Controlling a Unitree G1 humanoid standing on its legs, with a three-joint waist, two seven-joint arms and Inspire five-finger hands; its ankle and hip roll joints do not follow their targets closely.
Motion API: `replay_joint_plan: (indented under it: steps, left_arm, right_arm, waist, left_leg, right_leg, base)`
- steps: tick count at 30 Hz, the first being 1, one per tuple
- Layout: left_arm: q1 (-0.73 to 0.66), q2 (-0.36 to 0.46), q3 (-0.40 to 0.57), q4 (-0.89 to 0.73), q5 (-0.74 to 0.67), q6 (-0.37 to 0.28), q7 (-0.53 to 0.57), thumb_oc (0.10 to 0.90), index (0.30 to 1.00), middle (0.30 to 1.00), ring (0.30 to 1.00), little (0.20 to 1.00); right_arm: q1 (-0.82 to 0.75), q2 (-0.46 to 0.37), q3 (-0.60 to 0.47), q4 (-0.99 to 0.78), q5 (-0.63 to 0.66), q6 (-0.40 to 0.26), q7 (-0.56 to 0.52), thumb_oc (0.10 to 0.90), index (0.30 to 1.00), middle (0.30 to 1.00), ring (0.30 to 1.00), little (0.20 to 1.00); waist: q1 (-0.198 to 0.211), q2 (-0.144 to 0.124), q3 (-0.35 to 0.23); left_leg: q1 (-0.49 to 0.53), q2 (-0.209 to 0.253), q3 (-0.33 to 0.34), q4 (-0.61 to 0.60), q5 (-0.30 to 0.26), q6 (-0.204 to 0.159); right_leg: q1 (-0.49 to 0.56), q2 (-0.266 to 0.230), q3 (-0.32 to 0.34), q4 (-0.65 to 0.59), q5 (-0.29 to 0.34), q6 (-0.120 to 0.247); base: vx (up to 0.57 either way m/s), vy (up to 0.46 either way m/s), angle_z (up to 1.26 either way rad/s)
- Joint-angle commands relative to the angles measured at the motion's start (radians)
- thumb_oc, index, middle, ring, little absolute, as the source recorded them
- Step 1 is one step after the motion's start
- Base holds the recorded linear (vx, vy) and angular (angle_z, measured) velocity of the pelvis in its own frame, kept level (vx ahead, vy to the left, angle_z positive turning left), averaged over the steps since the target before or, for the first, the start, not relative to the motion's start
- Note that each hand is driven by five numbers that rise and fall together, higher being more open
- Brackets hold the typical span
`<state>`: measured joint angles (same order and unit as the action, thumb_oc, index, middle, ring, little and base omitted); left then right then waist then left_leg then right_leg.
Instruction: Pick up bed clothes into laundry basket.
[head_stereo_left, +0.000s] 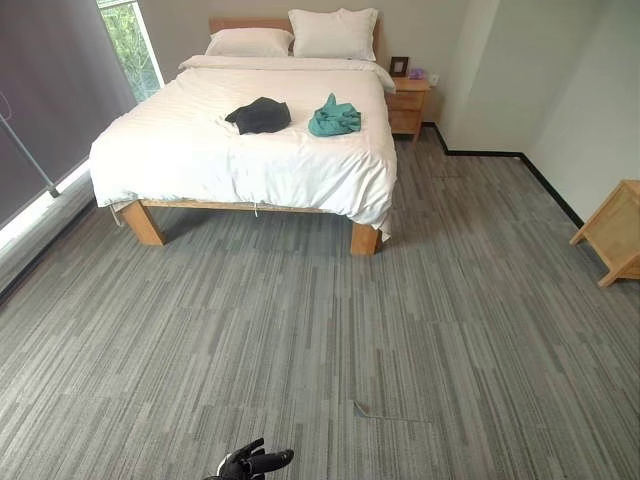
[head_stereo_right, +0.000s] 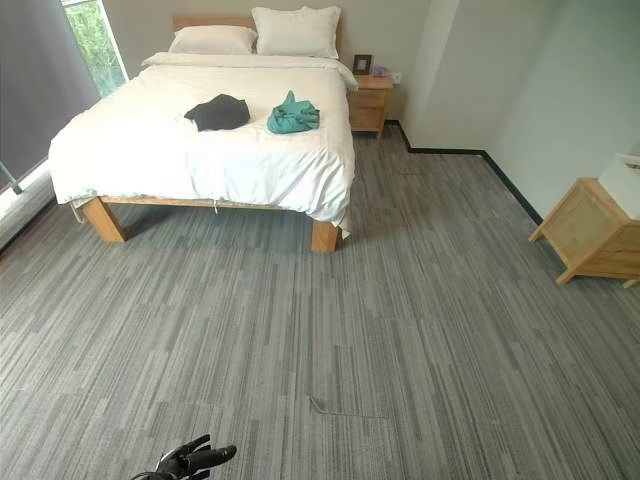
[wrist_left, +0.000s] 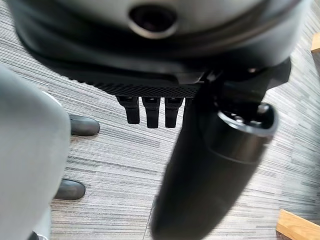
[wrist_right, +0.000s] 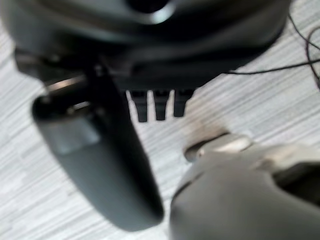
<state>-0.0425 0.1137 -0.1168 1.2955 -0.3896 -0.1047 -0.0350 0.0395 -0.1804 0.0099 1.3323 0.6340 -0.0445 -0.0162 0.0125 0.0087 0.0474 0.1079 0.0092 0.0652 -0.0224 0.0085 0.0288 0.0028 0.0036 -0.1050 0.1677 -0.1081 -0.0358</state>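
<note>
Left eye view: dark garment (head_stereo_left: 259, 115) and teal garment (head_stereo_left: 333, 117) lie side by side on the bed (head_stereo_left: 190, 150), at 12 o'clock, well apart from the left robot hand (head_stereo_left: 250, 463) at 6, fingers straight, empty.

Right eye view: same layout.

Left wrist view: fingers (wrist_left: 150, 111) apart over carpet.

Right wrist view: right robot hand (wrist_right: 100, 150) blurred, fingers probably straight, nothing held.

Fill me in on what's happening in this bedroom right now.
Nothing is being handled yet. The robot stands on the carpet well back from the bed. A dark garment and a teal garment lie side by side on the white duvet. The left hand hangs low and open, and the right hand is open too.
</note>
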Motion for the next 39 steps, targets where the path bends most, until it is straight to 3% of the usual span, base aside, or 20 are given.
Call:
replay_joint_plan:
  steps: [1,6,10,11,13,16,17,18,19,28,33,39]
  left_arm:
    - [-0.062,0.002,0.017,0.026,0.027,-0.033,-0.004,0.8,0.9,0.9,0.9,0.9]
    - [-0.064,0.014,0.031,0.019,0.0,-0.043,0.003,0.8,0.9,0.9,0.9,0.9]
    - [-0.145,0.066,0.055,-0.039,-0.108,-0.026,0.027,0.8,0.9,0.9,0.9,0.9]
    - [-0.21,0.121,0.028,-0.182,-0.111,-0.023,0.062,0.8,0.9,0.9,0.9,0.9]
    - [-0.233,0.133,0.019,-0.222,-0.113,-0.002,0.073,0.8,0.9,0.9,0.9,0.9]
    - [-0.306,0.164,-0.003,-0.391,-0.171,0.034,0.124,0.8,0.9,0.9,0.9,0.9]
    - [-0.321,0.178,-0.018,-0.545,-0.22,0.034,0.159,0.8,0.9,0.9,0.9,0.9]
    - [-0.32,0.178,-0.019,-0.546,-0.22,0.035,0.159,0.8,0.9,0.9,0.9,0.9]
    - [-0.298,0.178,-0.023,-0.671,-0.258,0.027,0.18,0.8,0.9,0.9,0.9,0.9]
    - [-0.176,0.179,0.004,-0.795,-0.286,-0.017,0.126,0.8,0.9,0.9,0.9,0.9]
    - [-0.07,0.246,0.031,-0.895,-0.182,0.031,0.098,0.8,0.9,0.9,0.9,0.9]
    - [-0.073,0.222,0.072,-0.929,-0.22,0.046,0.165,0.8,0.9,0.9,0.9,0.9]
  right_arm:
    - [-0.068,0.008,-0.019,0.066,-0.007,-0.019,0.007,0.8,0.9,0.9,0.9,0.9]
    - [-0.075,-0.001,-0.041,0.023,0.063,-0.039,0.005,0.8,0.9,0.9,0.9,0.9]
    - [-0.123,-0.036,-0.022,-0.139,0.129,-0.056,0.021,0.8,0.9,0.9,0.9,0.9]
    - [-0.143,-0.082,0.0,-0.326,0.129,-0.059,0.008,0.8,0.9,0.9,0.9,0.9]
    - [-0.152,-0.104,0.012,-0.384,0.115,-0.053,-0.001,0.8,0.9,0.9,0.9,0.9]
    - [-0.169,-0.166,0.04,-0.611,0.058,-0.051,-0.041,0.8,0.9,0.9,0.9,0.9]
    - [-0.167,-0.193,0.036,-0.734,0.039,-0.06,-0.057,0.8,0.9,0.9,0.9,0.9]
    - [-0.166,-0.193,0.036,-0.735,0.038,-0.059,-0.058,0.8,0.9,0.9,0.9,0.9]
    - [-0.15,-0.198,0.034,-0.849,0.001,-0.064,-0.084,0.8,0.9,0.9,0.9,0.9]
    - [-0.073,-0.14,0.052,-0.955,-0.175,-0.04,-0.187,0.8,0.9,0.9,0.9,0.9]
    - [0.036,-0.087,-0.024,-1.1,-0.252,0.022,-0.287,0.8,0.9,0.9,0.9,0.9]
    - [0.036,-0.09,-0.047,-1.108,-0.234,0.023,-0.27,0.8,0.9,0.9,0.9,0.9]
  waist:
    - [0.005,-0.044,0.026]
    - [0.006,-0.043,0.017]
    - [-0.008,-0.035,0.01]
    - [-0.016,-0.03,0.012]
    - [-0.015,-0.027,0.015]
    - [-0.01,-0.019,0.022]
    - [-0.003,-0.017,0.029]
    - [-0.003,-0.017,0.029]
    - [0.003,-0.017,0.034]
    - [0.005,-0.029,0.041]
    - [-0.009,-0.028,0.04]
    - [-0.013,-0.027,0.042]
  left_leg:
    - [0.042,-0.027,-0.012,-0.065,-0.03,-0.024]
    - [0.048,-0.027,-0.01,-0.065,-0.035,-0.026]
    - [0.05,-0.025,0.0,-0.065,-0.035,-0.03]
    - [0.038,-0.023,0.007,-0.065,-0.021,-0.033]
    - [0.037,-0.023,0.006,-0.065,-0.018,-0.033]
    - [0.021,-0.025,-0.005,-0.065,-0.005,-0.032]
    - [0.011,-0.027,-0.016,-0.065,0.004,-0.031]
    - [0.011,-0.027,-0.016,-0.065,0.004,-0.031]
    - [0.003,-0.029,-0.027,-0.065,0.008,-0.028]
    - [0.013,-0.031,-0.026,-0.065,-0.005,-0.027]
    - [0.011,-0.032,-0.012,-0.065,-0.009,-0.022]
    - [0.018,-0.036,-0.002,-0.065,-0.02,-0.014]
  right_leg:
    - [0.155,-0.064,0.014,-0.243,0.129,0.107]
    - [0.161,-0.065,0.016,-0.246,0.127,0.109]
    - [0.158,-0.063,0.025,-0.246,0.128,0.111]
    - [0.143,-0.062,0.028,-0.241,0.139,0.112]
    - [0.141,-0.062,0.025,-0.238,0.141,0.113]
    - [0.129,-0.063,0.011,-0.233,0.145,0.116]
    - [0.123,-0.065,0.002,-0.232,0.149,0.116]
    - [0.124,-0.065,0.002,-0.232,0.149,0.116]
    - [0.12,-0.068,-0.007,-0.231,0.151,0.116]
    - [0.139,-0.07,-0.001,-0.244,0.144,0.114]
    - [0.13,-0.07,0.023,-0.248,0.147,0.116]
    - [0.128,-0.07,0.041,-0.249,0.147,0.119]
  base:
    - [0.0,0.0,0.0]
    - [0.01,0.001,0.0]
    - [-0.01,0.016,-0.06]
    - [-0.04,0.013,-0.09]
    - [-0.05,0.013,-0.16]
    - [-0.07,0.013,-0.02]
    - [-0.05,0.01,0.14]
    - [-0.06,0.012,0.22]
    - [-0.03,0.006,0.16]
    - [0.01,0.005,0.09]
    - [0.04,0.006,-0.07]
    - [0.06,0.023,-0.19]
